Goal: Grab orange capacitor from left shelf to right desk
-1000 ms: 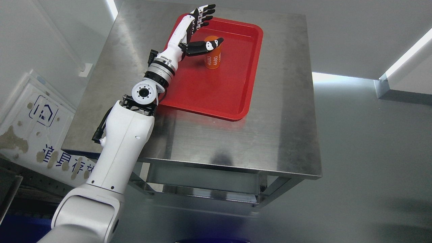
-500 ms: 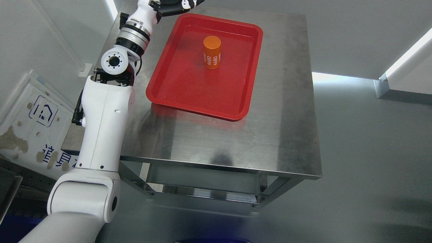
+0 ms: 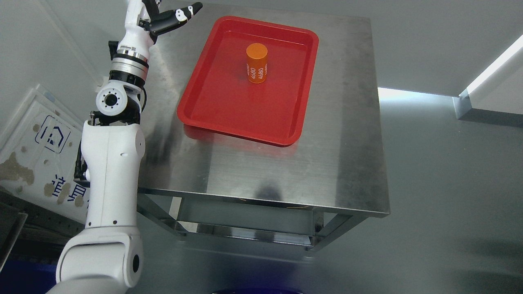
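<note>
Grey floor, pale walls; a steel desk (image 3: 261,171) fills the middle of the head view. Left hand (image 3: 163,16) sits at the top edge above the desk's far left corner, mostly cut off by the frame; one black-and-white finger (image 3: 182,14) sticks out straight toward the right, holding nothing. Close by to the hand's right and slightly nearer the camera, the red tray (image 3: 229,114) lies on the desk. The orange capacitor (image 3: 257,63) stands upright in the tray's far half, "4680" printed on its side.
</note>
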